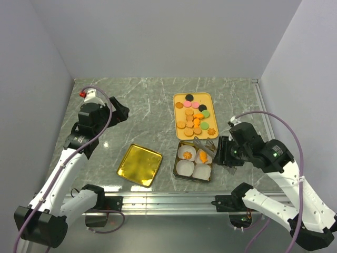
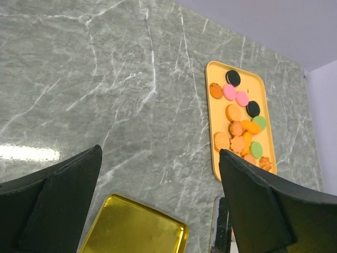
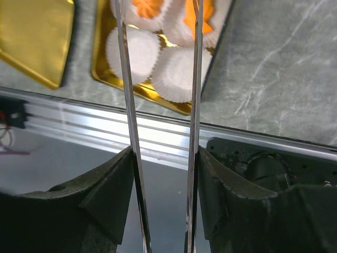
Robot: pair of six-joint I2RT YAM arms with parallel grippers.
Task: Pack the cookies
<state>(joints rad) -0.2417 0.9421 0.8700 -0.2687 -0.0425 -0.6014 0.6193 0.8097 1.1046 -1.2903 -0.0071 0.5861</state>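
Nearest you, just beyond the aluminium rail (image 1: pixel 174 197), your right gripper (image 1: pixel 225 151) is clenched on a pair of thin metal tweezers (image 3: pixel 129 105), one blade pressed against each finger. Their long axis runs leftward from the jaws, out over the gold tin (image 3: pixel 152 94). That tin sits on the marble table (image 1: pixel 147 105) with four white paper cups (image 1: pixel 185 167) inside. The two far cups each hold one of the cookies (image 1: pixel 201 156), both orange, and the left one is flower-shaped. The tweezer tips show past the cups, at the tin's far rim. Just left of the tin, and apart from it, the gold lid (image 1: pixel 139 164) lies flat. Farther back, the orange tray (image 1: pixel 206 98) has its long axis running near to far. The other cookies lie flat along it: black and pink toward the far end, green on the right, orange and tan bunched at the near end. Well to the left, your left gripper (image 2: pixel 159 154) points right toward the tray, fingers spread wide with nothing between them.
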